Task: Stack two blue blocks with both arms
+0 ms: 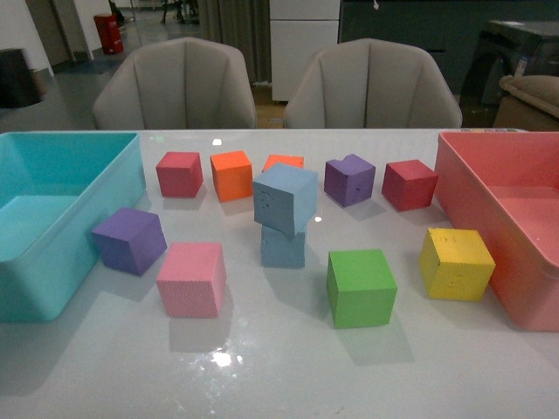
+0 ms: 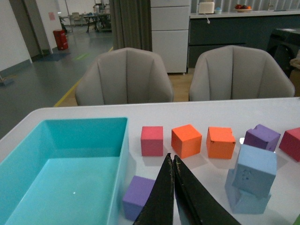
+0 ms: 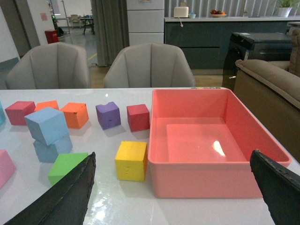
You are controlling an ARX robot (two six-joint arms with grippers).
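Blue blocks: upper blue block point(image 1: 286, 197) sits on lower blue block point(image 1: 283, 245), mid-table, roughly halfway between the teal bin point(image 1: 52, 279) at the left edge and the pink bin point(image 1: 489, 188) at the right edge. The upper cube is twisted and tilted relative to the lower one and overhangs it; the stack stands, but I judge it a loose placement, not squared. Neither arm touches it, so the task reads as essentially done.

Left gripper point(image 2: 173, 161): black fingers pressed together, nothing between them, above the table just beside the teal bin's inner wall, pointing toward the row of cubes. Right gripper point(image 3: 173, 168): fingers spread wide, nothing held, well apart from the stack, on the near side of the pink bin. Both arms seem pulled clear, which would leave the stack undisturbed.

Containers: teal bin holds nothing in the part visible; pink bin holds nothing.

Loose cubes around the stack: purple cube point(image 1: 129, 239) and pink cube point(image 1: 191, 278) toward the teal bin; green cube point(image 1: 361, 286) and yellow cube point(image 1: 456, 264) toward the pink bin; red, orange and purple cubes along the far edge.
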